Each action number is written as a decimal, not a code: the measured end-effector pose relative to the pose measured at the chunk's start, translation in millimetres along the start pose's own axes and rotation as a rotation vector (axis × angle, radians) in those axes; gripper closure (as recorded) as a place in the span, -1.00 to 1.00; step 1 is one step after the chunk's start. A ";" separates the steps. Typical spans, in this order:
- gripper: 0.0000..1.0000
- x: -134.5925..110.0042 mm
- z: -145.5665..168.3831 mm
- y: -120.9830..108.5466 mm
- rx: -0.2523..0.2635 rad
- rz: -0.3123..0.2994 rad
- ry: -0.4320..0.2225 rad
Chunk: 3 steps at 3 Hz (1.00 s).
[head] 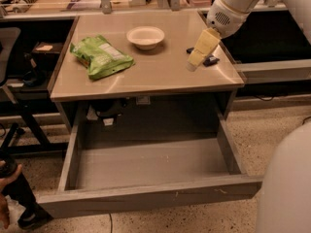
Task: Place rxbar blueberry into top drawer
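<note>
The rxbar blueberry (pixel 210 60) lies flat near the right edge of the grey table (pixel 155 74). Only its dark ends show, on either side of my gripper. My gripper (pixel 193 65), with yellowish fingers on a white arm, reaches down from the upper right and hangs right over the bar, low above the table top. The top drawer (pixel 146 198) is pulled fully out below the table, and its grey floor is bare.
A crinkled green chip bag (pixel 100 57) lies on the left of the table. A white bowl (pixel 145 36) stands at the back middle. A person's hand and shoe show at the lower left (pixel 9 198). A chair and cables stand to the left.
</note>
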State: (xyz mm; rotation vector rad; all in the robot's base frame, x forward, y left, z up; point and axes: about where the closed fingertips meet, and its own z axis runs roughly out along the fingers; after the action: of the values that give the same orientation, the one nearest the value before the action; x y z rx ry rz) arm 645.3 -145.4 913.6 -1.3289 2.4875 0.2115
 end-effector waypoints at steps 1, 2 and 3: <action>-1.00 -16.7 9.9 -3.3 -0.032 0.018 -0.032; -1.00 -36.4 9.9 -16.2 -0.032 0.044 -0.064; -1.00 -53.2 -3.1 -35.8 0.017 0.067 -0.111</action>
State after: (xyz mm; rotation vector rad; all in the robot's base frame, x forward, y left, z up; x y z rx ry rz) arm 702.0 -124.6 935.2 -1.1944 2.4376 0.2714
